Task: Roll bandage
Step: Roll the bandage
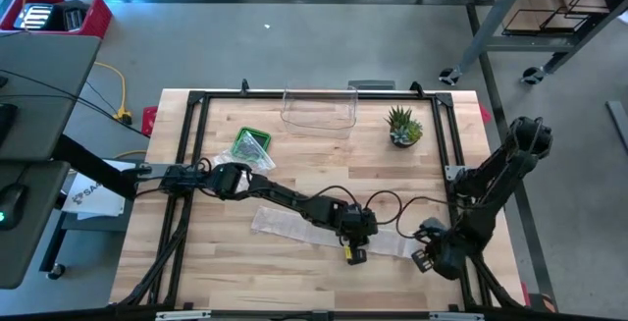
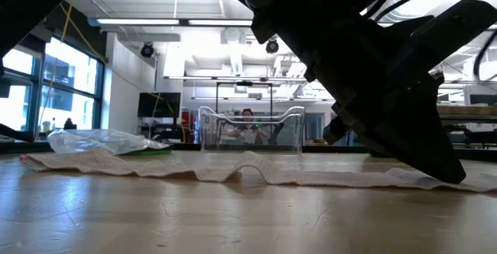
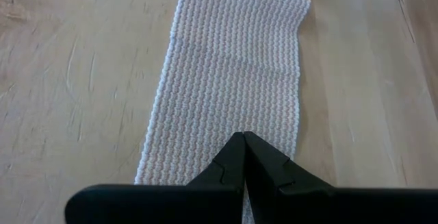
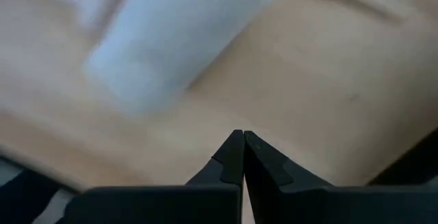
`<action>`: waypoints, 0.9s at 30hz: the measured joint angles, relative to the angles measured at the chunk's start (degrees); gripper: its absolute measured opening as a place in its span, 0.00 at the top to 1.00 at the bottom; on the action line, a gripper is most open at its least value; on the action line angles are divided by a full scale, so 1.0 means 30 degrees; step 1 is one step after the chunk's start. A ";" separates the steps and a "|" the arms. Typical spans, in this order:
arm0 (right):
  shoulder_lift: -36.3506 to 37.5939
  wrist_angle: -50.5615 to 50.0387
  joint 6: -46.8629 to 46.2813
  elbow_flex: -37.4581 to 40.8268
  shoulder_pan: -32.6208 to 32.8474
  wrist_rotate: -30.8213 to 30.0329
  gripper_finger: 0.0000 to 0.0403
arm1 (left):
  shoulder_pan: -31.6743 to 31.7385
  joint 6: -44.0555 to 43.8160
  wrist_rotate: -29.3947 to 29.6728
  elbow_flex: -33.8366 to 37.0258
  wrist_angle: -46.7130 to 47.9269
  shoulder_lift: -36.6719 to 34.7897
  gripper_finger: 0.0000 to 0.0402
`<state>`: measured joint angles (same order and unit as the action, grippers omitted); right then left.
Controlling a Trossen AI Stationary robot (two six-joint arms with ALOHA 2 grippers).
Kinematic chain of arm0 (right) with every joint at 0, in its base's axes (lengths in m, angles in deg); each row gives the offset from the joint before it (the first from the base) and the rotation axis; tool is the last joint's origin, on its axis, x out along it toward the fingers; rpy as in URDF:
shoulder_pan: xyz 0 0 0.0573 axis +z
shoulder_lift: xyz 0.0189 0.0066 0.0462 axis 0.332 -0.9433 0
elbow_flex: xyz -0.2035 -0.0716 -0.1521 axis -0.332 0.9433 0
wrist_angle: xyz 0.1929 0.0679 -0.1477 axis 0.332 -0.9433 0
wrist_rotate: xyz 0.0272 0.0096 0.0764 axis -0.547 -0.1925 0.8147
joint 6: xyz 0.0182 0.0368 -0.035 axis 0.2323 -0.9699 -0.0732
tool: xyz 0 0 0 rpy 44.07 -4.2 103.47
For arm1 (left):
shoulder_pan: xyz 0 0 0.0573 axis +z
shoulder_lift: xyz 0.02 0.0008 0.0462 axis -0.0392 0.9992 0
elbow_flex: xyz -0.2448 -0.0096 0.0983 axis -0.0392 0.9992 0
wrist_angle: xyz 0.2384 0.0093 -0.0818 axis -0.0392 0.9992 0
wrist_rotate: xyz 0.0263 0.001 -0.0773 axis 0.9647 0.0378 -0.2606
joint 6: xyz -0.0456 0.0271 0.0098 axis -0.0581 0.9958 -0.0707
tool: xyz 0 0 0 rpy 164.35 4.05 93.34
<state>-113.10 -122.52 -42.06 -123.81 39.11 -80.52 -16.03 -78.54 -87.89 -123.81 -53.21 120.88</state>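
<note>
Dark fingers of the left gripper (image 3: 243, 140) met tip to tip, pressed down on the bandage (image 3: 229, 80), whose ribbed weave ran away from them along the wooden table (image 3: 75, 80). From above, the bandage (image 1: 294, 228) lay unrolled as 1 long strip across the near half of the table (image 1: 226, 272), rippling slightly at mid-length. The right gripper (image 4: 243, 139) was likewise closed and held nothing, hovering over bare wood just beside the strip's right end. Behind stood a clear plastic bin (image 1: 319, 110), a potted plant (image 1: 403, 128) and a green packet (image 1: 251, 146).
</note>
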 joint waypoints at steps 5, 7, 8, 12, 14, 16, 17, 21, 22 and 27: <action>0.0051 -0.0577 0.0088 0.0808 -0.0614 -0.0284 1.00 | 0.0007 0.0000 0.0001 0.0000 -0.0035 0.0000 1.00; 0.0051 0.0086 0.0091 0.1449 -0.0831 -0.0445 1.00 | 0.0007 0.0000 0.0001 0.0000 -0.0035 0.0000 1.00; 0.0051 0.0791 0.0095 0.1755 -0.0927 -0.0448 1.00 | 0.0007 0.0000 -0.0006 0.0000 -0.0028 0.0000 1.00; 0.0087 0.1604 0.0152 0.2008 -0.1132 -0.0294 1.00 | 0.0007 0.0000 -0.0006 0.0000 0.0013 0.0000 1.00; 0.0091 0.1658 0.0231 0.1771 -0.1255 -0.0804 1.00 | 0.0010 0.0005 -0.0013 0.0000 0.0119 0.0000 1.00; 0.0090 0.2148 0.0337 0.1507 -0.1357 -0.1797 1.00 | 0.0015 0.0174 -0.0018 0.0000 0.0400 0.0000 1.00; 0.0102 0.2257 0.0428 0.1492 -0.1400 -0.2008 1.00 | 0.0015 0.0261 -0.0010 0.0000 0.0541 0.0000 1.00; 0.0107 0.2596 0.0543 0.1499 -0.1744 -0.2450 1.00 | 0.0025 0.0317 -0.0058 -0.0007 0.0669 -0.0015 1.00; 0.0109 0.2623 0.0545 0.1499 -0.1807 -0.2572 1.00 | 0.0036 0.0340 -0.0062 -0.0007 0.0676 -0.0015 1.00; 0.0117 0.3176 0.0706 0.1264 -0.2053 -0.3235 1.00 | 0.0044 0.0413 -0.0123 -0.0015 0.0855 -0.0022 1.00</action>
<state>-112.75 -112.99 -39.95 -120.02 32.95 -90.23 -15.90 -77.30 -88.26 -123.85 -50.64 120.81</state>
